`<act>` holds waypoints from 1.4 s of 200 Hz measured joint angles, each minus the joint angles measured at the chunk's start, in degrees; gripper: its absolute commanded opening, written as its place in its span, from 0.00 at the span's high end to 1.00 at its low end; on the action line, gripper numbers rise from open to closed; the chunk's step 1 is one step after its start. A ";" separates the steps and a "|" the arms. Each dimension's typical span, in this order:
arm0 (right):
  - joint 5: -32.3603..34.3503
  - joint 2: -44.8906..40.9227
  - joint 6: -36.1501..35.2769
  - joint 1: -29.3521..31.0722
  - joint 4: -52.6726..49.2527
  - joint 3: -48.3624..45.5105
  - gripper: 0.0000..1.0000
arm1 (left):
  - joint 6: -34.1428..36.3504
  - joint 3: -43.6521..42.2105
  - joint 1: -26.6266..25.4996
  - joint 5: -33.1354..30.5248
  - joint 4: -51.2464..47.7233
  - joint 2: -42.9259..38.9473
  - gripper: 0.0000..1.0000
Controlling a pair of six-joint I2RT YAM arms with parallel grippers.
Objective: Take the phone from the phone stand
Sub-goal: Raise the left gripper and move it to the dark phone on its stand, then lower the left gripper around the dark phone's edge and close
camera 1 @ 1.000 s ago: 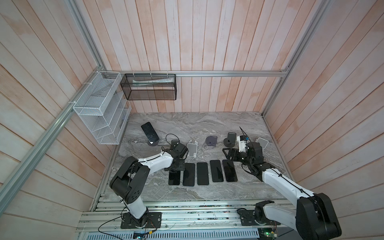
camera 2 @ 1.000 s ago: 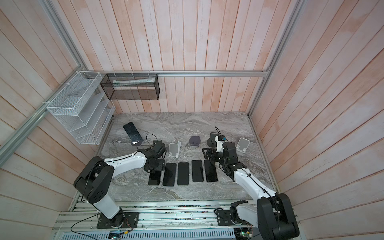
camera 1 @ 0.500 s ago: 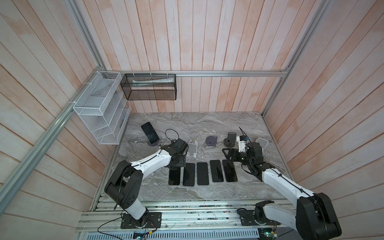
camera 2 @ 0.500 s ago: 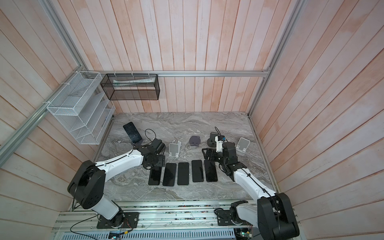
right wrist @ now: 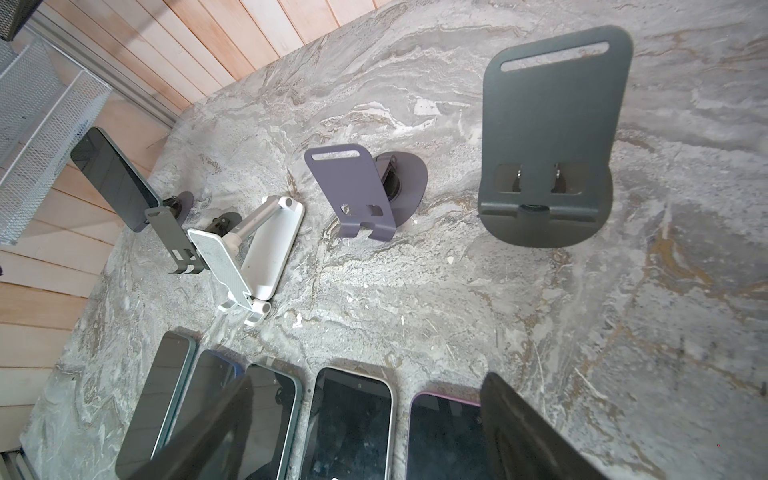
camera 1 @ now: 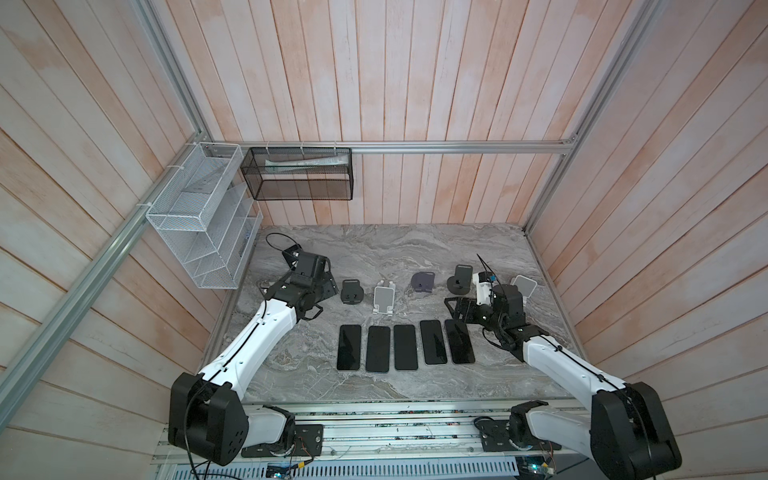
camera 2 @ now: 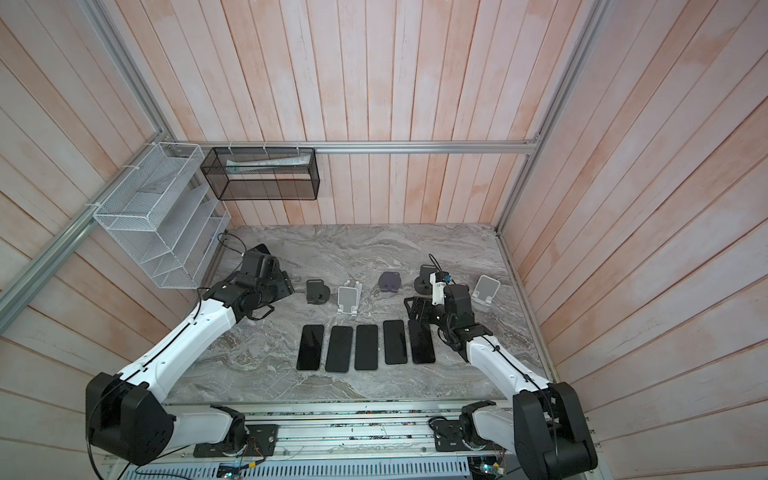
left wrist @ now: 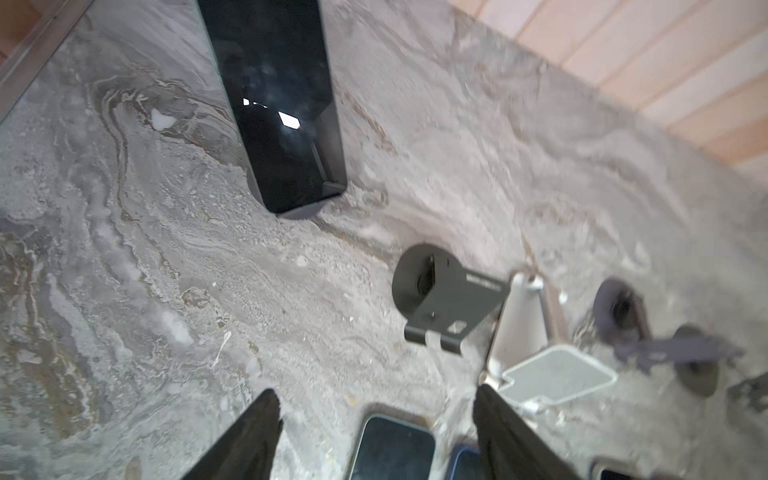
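The phone (left wrist: 282, 104) is leaning back with its dark screen facing out on the phone stand (left wrist: 300, 212), whose round base is showing under the phone's lower edge. The right wrist view is showing the same pair at the end of the line of stands. In both top views that spot is lying left of centre, close to the left wall and the white wire rack (camera 1: 199, 224), and the left arm's wrist is covering most of the phone there. The left gripper (left wrist: 376, 390) is hovering near the phone without touching it. Its jaws are standing apart with the marble table (left wrist: 166, 291) and the tops of flat phones showing between them. To the right of the phone in both top views, a black stand (camera 1: 352, 291), a white stand (camera 1: 384, 297), a purple stand (camera 1: 422, 281), a dark grey stand (camera 1: 461, 277) and a pale stand (camera 1: 524, 286) are standing across the middle of the frame. Below them, five flat phones (camera 1: 405, 347) are lying side by side in a row. The right gripper (right wrist: 370, 376) is hanging right of centre, over the far ends of the rightmost flat phones. Its jaws are spread wide and gripping nothing.
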 measured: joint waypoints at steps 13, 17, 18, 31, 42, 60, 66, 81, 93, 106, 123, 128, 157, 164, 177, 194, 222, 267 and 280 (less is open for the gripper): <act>0.39 0.00 0.00 0.00 -0.09 0.00 0.14 | -2.58 -2.71 3.58 3.17 4.31 -0.09 0.38; 0.44 -0.02 0.00 -0.02 -0.15 0.00 0.14 | -4.20 -3.82 4.68 4.37 5.88 -0.07 0.40; 0.46 -0.02 0.00 -0.02 -0.17 0.00 0.14 | -4.20 -4.02 4.85 4.48 6.14 -0.07 0.40; 0.66 -0.02 0.00 -0.02 -0.39 0.00 0.14 | -7.76 -7.93 7.93 7.67 10.58 0.24 0.43; 0.81 -0.02 0.00 0.00 -0.66 0.00 0.13 | -10.34 -10.51 9.40 9.31 13.27 0.96 0.43; 0.87 -0.04 0.00 0.07 -1.05 0.00 0.14 | -13.35 -12.24 10.01 10.69 15.69 3.15 0.38; 0.94 -0.07 0.00 0.09 -1.16 0.00 0.14 | -13.88 -12.28 10.01 10.71 16.26 3.98 0.36; 1.05 -0.24 0.00 0.17 -1.40 0.00 0.14 | -14.29 -12.13 10.01 10.51 17.64 5.64 0.33; 1.09 -0.37 0.00 0.35 -1.53 0.00 0.14 | -13.73 -11.50 10.01 9.92 17.73 7.15 0.32; 1.20 -0.46 0.00 0.50 -1.68 0.00 0.14 | -12.55 -10.10 10.05 9.18 17.57 9.25 0.31; 1.29 -0.48 0.00 0.74 -1.75 0.00 0.13 | -10.88 -7.58 10.08 8.41 17.42 12.35 0.31; 1.31 -0.48 0.00 0.74 -1.81 0.00 0.14 | -10.32 -6.84 10.08 8.17 17.42 13.27 0.31; 1.68 -0.55 -0.02 0.96 -2.29 0.02 0.13 | -7.54 -4.20 10.32 6.78 17.40 17.16 0.31; 1.73 -0.55 -0.02 1.01 -2.34 0.02 0.13 | -6.97 -3.93 10.45 6.60 17.42 17.94 0.31; 1.88 -0.57 -0.02 1.14 -2.36 0.02 0.13 | -6.16 -3.82 10.69 6.12 17.40 19.23 0.31; 1.95 -0.57 -0.02 1.22 -2.38 0.02 0.13 | -5.31 -3.82 10.82 5.70 17.40 20.61 0.31; 2.12 -0.79 -0.02 1.22 -2.38 0.02 0.14 | -3.82 -3.04 10.93 5.42 17.14 23.10 0.31; 2.12 -0.81 -0.04 1.22 -2.38 0.02 0.13 | -2.08 0.52 11.04 4.11 15.87 26.16 0.31; 2.12 -0.81 -0.04 1.22 -2.38 0.02 0.13 | -1.81 1.07 11.08 3.54 15.85 26.45 0.31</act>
